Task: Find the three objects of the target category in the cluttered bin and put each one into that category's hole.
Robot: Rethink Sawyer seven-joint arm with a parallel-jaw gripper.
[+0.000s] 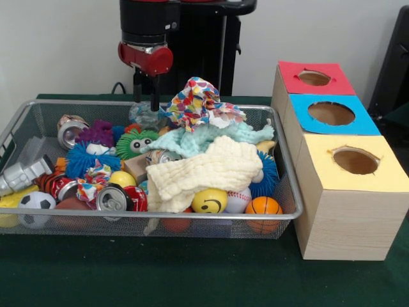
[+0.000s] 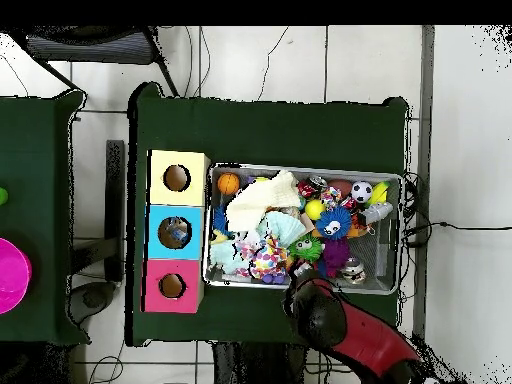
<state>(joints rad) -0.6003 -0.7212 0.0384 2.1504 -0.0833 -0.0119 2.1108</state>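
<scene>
From my remote station I see the Sawyer's gripper (image 1: 147,102) lowered at the back edge of the wire mesh bin (image 1: 289,167), its two thin black fingers (image 1: 154,96) apart and straddling a clear, crumpled plastic item (image 1: 144,116); whether they touch it I cannot tell. The bin sits on the green-covered table (image 1: 192,275), packed with clutter: a cream waffle cloth (image 1: 204,171) draped across its middle, a mint cloth (image 1: 198,139) and a multicoloured patterned cloth (image 1: 195,101) behind it, a yellow smiley ball (image 1: 209,201), baseball (image 1: 239,200) and small basketball (image 1: 262,206) along the front edge, a soccer ball (image 1: 36,202) at the front left corner, crushed cans (image 1: 115,198) and fuzzy blue toys (image 1: 83,158). Just beside the bin's right edge stands the wooden sorting box (image 1: 345,224), its red hole (image 1: 314,77), blue hole (image 1: 331,113) and yellow hole (image 1: 355,160) in a row.
</scene>
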